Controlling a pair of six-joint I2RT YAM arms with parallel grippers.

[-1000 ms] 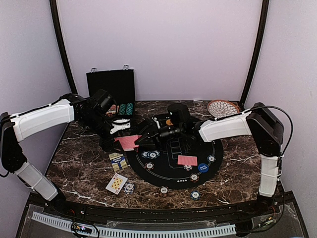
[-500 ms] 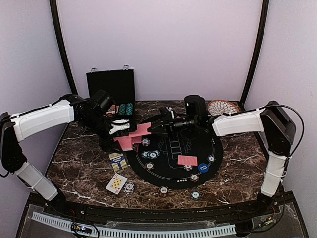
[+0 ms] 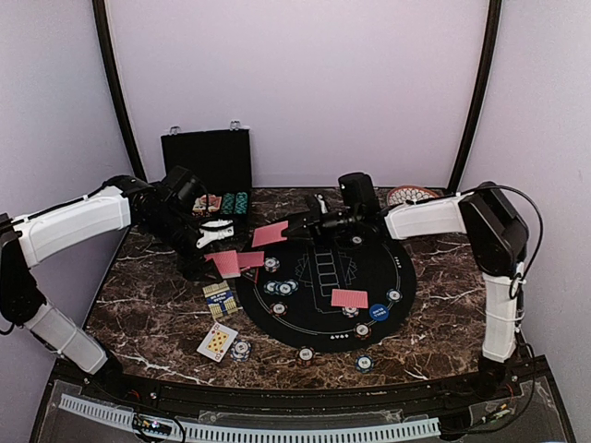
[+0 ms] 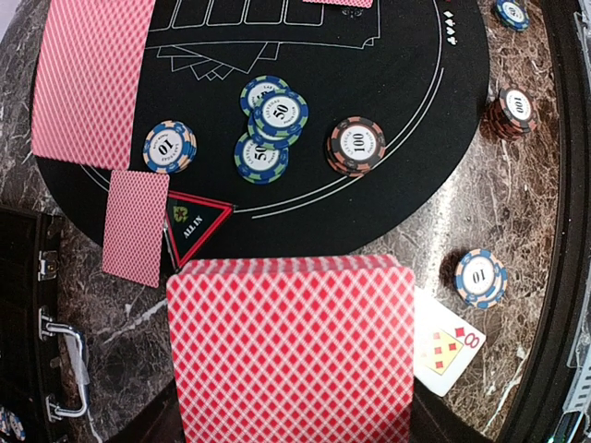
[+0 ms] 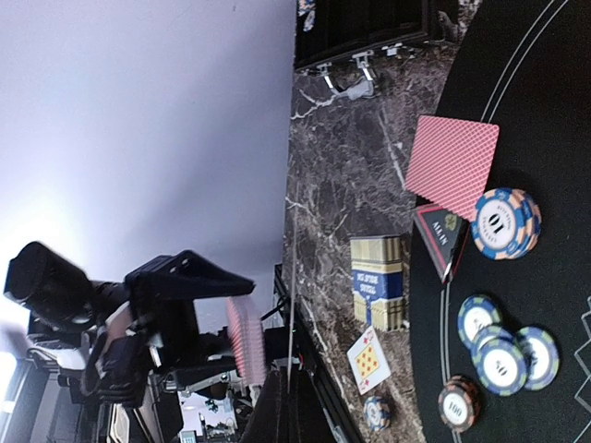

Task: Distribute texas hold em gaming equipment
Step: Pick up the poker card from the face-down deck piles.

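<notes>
A dark brown, white-veined marble surface (image 3: 157, 305) carries a black round felt mat with white printed lines (image 3: 314, 318). At the far left stands a black hinged case (image 3: 208, 159), its lid upright. A patterned round plate (image 3: 411, 194) sits far right, partly hidden. A blue-and-yellow card box (image 3: 220, 300) lies just beside the mat's left edge

Passable over bare marble at the tabletop's (image 3: 452, 286) right side — blocked at left by card box (image 3: 220, 299), face-up card (image 3: 217, 341), chip cluster (image 3: 282, 287).
</notes>
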